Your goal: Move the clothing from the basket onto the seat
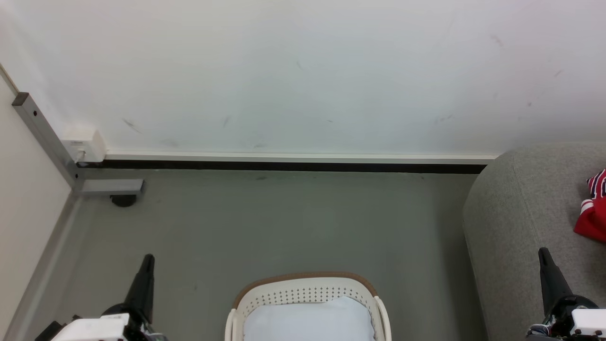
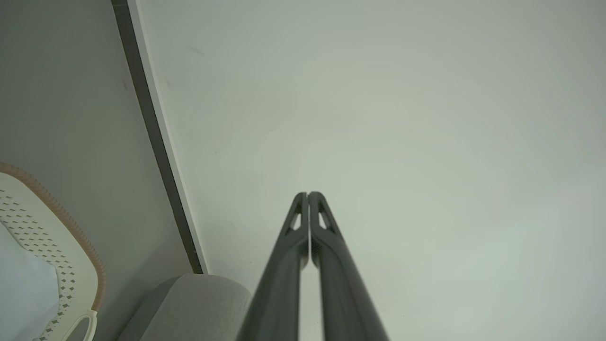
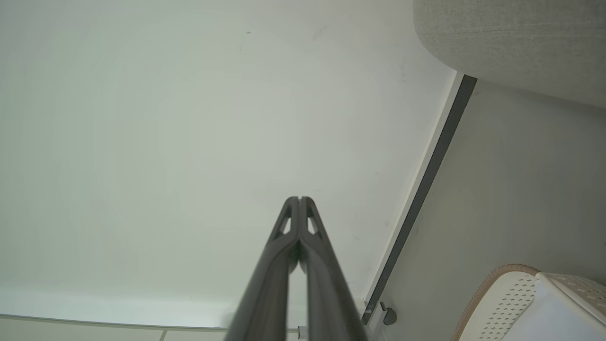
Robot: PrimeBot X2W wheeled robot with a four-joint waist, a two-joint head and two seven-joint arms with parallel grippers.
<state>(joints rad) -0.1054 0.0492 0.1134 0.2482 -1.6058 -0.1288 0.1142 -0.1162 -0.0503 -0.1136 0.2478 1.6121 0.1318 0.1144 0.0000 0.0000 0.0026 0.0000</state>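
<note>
The cream-white basket [image 1: 307,296] with a brown rim band stands on the floor at the bottom centre of the head view; a pale white cloth [image 1: 307,319] lies inside it. Red clothing [image 1: 592,213] with white stripe trim lies on the light-grey seat [image 1: 521,222] at the right edge. My left gripper [image 1: 148,259] points up at the lower left, shut with nothing in it, to the left of the basket. At the lower right my right gripper [image 1: 543,252] is shut and holds nothing, in front of the seat. The basket [image 2: 52,237] and the seat [image 2: 199,303] show in the left wrist view, and the basket [image 3: 521,303] and seat [image 3: 516,42] in the right wrist view.
A white wall [image 1: 303,71] with a dark baseboard [image 1: 284,166] runs behind the grey floor [image 1: 284,222]. A metal rail with a small white box [image 1: 85,144] and a dark foot [image 1: 124,200] stands in the left corner.
</note>
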